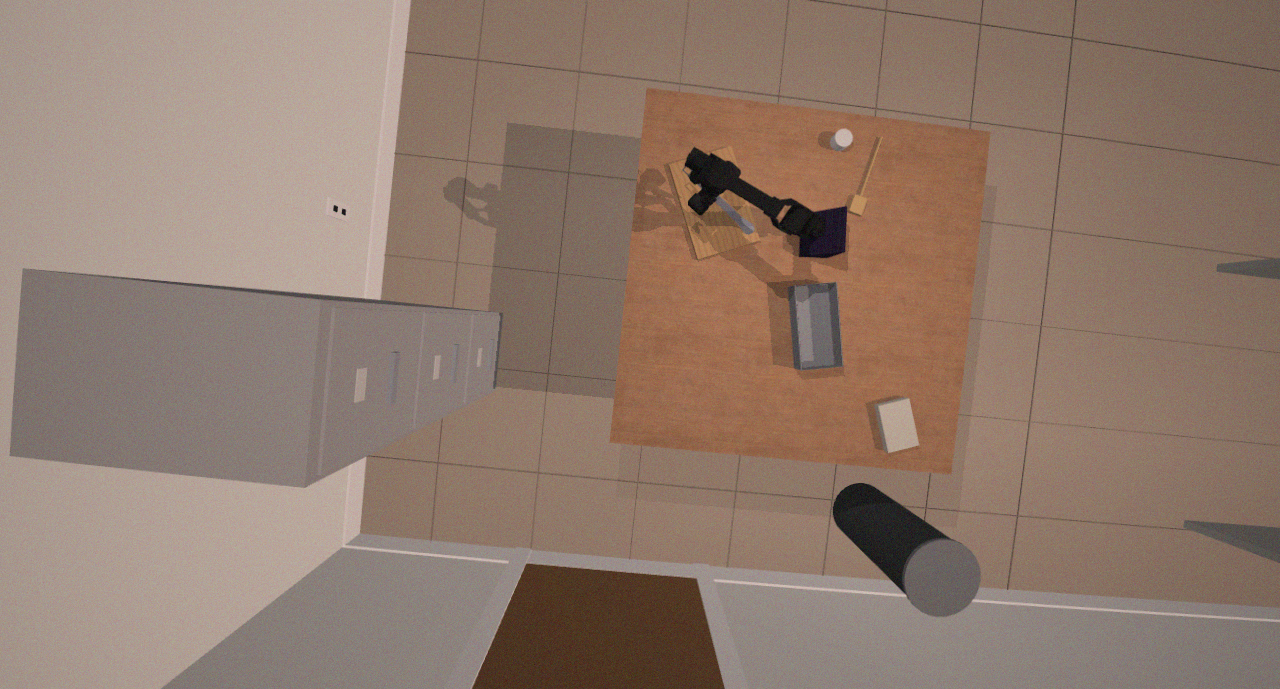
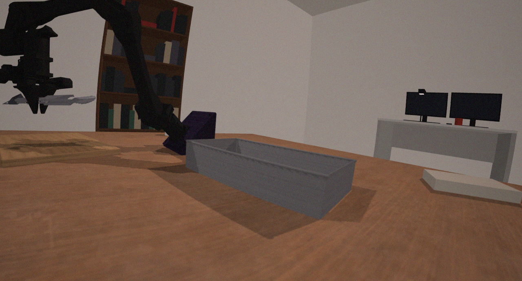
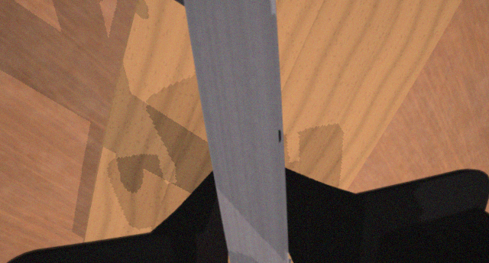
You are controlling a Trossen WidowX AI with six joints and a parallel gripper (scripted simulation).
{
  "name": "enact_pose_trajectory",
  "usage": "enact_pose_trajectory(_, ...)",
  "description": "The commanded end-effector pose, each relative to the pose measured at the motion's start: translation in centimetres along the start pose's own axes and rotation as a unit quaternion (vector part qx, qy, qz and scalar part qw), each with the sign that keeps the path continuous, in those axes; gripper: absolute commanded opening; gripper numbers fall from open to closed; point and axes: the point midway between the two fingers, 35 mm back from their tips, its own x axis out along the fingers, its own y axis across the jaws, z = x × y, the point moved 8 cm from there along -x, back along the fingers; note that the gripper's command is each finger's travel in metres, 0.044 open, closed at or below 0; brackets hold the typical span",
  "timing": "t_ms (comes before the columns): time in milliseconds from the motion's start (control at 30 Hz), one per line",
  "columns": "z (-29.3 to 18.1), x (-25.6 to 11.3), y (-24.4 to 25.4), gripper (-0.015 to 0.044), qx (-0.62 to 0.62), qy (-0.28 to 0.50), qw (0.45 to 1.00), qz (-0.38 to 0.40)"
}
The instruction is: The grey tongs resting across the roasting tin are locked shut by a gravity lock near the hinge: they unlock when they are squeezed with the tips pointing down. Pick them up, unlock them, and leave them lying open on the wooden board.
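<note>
My gripper is shut on the grey tongs. It points down and holds them roughly level, well above the wooden board. The tongs' arms lie close together; whether the lock is on cannot be seen. In the top view the scalloped tips point toward the lower right, near the board's edge, and the arm hides the hinge end. In the wrist view the tongs run between the two black fingers, with the board below.
The grey roasting tin stands empty in front of the dark arm base. A white cup and a wooden brush-like tool are at the back right. A pale block lies near the right front corner.
</note>
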Motion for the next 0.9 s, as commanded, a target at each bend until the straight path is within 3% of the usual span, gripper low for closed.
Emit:
enact_pose_trajectory(0, 0.0, -1.1, -0.5, -0.0150, -0.007, -0.026, 1.000, 0.006)
enact_pose_trajectory(533, 0.1, -1.8, -1.1, -0.0150, -0.008, -0.050, 0.999, 0.008)
enact_pose_trajectory(867, -1.2, -3.2, -1.7, -0.0150, 0.020, -0.152, 0.988, 0.004)
